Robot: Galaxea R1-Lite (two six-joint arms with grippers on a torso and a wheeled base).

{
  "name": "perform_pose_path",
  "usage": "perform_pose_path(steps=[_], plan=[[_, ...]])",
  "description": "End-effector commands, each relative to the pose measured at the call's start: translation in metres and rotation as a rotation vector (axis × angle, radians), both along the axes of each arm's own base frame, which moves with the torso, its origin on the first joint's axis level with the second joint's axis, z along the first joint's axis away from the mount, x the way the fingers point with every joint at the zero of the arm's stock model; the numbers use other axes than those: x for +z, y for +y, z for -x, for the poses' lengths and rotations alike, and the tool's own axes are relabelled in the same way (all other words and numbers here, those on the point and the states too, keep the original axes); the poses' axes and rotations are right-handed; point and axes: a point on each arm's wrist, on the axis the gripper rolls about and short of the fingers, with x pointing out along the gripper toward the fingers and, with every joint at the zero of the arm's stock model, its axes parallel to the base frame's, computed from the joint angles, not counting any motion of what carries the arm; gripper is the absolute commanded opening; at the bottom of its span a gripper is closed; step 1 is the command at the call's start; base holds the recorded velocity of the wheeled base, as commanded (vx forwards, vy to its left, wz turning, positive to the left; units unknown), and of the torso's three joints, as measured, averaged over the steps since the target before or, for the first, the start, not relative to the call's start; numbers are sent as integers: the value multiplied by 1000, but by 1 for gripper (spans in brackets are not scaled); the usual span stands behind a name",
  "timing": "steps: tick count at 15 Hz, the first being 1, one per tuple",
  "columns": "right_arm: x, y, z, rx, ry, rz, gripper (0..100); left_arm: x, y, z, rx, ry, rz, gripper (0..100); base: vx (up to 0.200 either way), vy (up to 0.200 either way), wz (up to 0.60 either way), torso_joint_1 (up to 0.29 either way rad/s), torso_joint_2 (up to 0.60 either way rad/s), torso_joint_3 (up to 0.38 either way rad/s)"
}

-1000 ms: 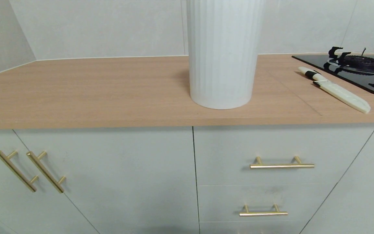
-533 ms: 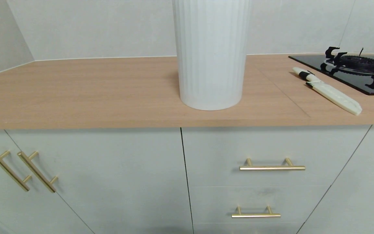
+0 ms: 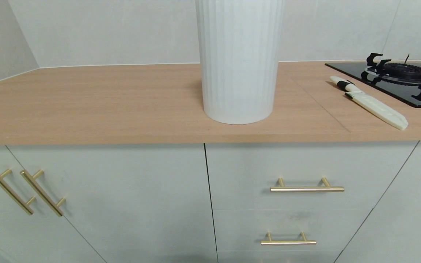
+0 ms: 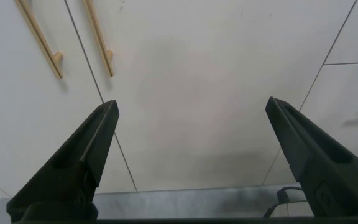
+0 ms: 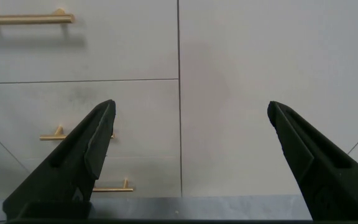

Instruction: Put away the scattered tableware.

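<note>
countertop [image 3: 104, 106] holds knife [image 3: 373, 104], above left hand [image 4: 191, 101] and right hand [image 5: 191, 104], both spread empty.

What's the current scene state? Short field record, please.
knife: lying flat on the wooden countertop, right of the ribbed white container, beside the gas hob
container: upright, near the counter's front edge
left tool: open, empty, facing the cabinet doors
right tool: open, empty, facing the drawers
drawers: shut
</note>
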Motion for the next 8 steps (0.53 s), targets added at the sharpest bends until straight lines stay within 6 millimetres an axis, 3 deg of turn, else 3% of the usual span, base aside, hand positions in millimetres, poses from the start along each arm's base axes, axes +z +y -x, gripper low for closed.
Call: perform_pose_path(steps=[1, 6, 8], plan=[[0, 0, 0, 0, 1, 0, 100, 0, 0, 0, 0, 0, 0, 100, 0, 0, 0, 0, 0, 0], [0, 0, 0, 0, 1, 0, 100, 0, 0, 0, 0, 0, 0, 100, 0, 0, 0, 0, 0, 0], [0, 0, 0, 0, 1, 0, 100, 0, 0, 0, 0, 0, 0, 100, 0, 0, 0, 73, -225, -159]])
